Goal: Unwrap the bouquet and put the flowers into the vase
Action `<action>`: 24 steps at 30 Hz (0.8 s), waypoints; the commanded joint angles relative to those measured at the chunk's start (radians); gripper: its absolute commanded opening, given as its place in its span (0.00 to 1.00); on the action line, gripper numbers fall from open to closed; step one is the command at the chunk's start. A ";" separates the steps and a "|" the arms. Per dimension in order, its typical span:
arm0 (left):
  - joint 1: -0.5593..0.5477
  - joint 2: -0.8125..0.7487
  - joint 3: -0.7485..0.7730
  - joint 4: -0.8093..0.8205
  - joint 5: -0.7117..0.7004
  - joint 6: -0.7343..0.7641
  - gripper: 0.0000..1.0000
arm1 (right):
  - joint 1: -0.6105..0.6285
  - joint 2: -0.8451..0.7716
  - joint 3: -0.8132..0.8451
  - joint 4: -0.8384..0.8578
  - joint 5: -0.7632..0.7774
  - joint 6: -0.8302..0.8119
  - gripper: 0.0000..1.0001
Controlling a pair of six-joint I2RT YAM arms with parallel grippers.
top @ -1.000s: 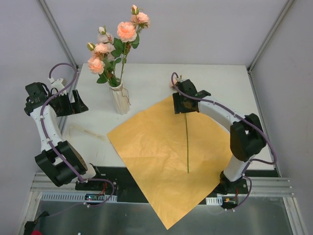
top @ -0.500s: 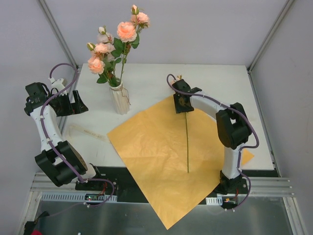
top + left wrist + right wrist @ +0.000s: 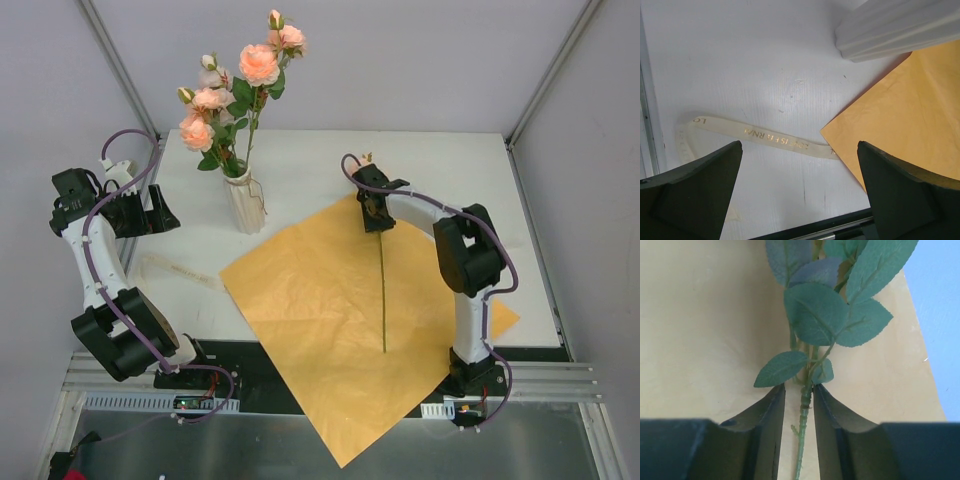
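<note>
Right gripper (image 3: 799,390) jaws stand narrow astride the loose rose stem (image 3: 801,445) on the orange paper (image 3: 300,300) mid-frame, not quite pinching; other flowers (image 3: 230,90) fill the vase (image 3: 245,205) upper left; left gripper (image 3: 799,190) gapes wide

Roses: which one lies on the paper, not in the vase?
The lone stem straddled by the right end effector; the others stand in the vase.

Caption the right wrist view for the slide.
Right tool straddles a leafy rose stem lying on orange wrapping paper, not yet clamped.
</note>
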 commanded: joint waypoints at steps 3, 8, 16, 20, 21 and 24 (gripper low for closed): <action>0.000 -0.021 0.013 -0.018 -0.015 0.020 0.99 | -0.021 0.010 0.033 0.003 -0.026 0.037 0.22; 0.000 -0.031 0.012 -0.018 -0.022 0.025 0.99 | -0.027 -0.056 0.006 0.034 -0.032 0.060 0.01; 0.000 -0.047 0.004 -0.018 -0.025 0.022 0.99 | -0.042 -0.372 0.037 0.085 -0.067 0.095 0.01; 0.000 -0.053 0.007 -0.020 -0.031 0.009 0.99 | -0.036 -0.602 0.014 0.274 -0.113 0.101 0.01; 0.000 -0.053 0.009 -0.020 -0.031 0.006 0.99 | -0.030 -0.636 0.005 0.317 -0.118 0.090 0.01; 0.000 -0.051 0.018 -0.027 -0.012 -0.018 0.99 | 0.043 -0.756 -0.052 0.546 -0.139 -0.006 0.01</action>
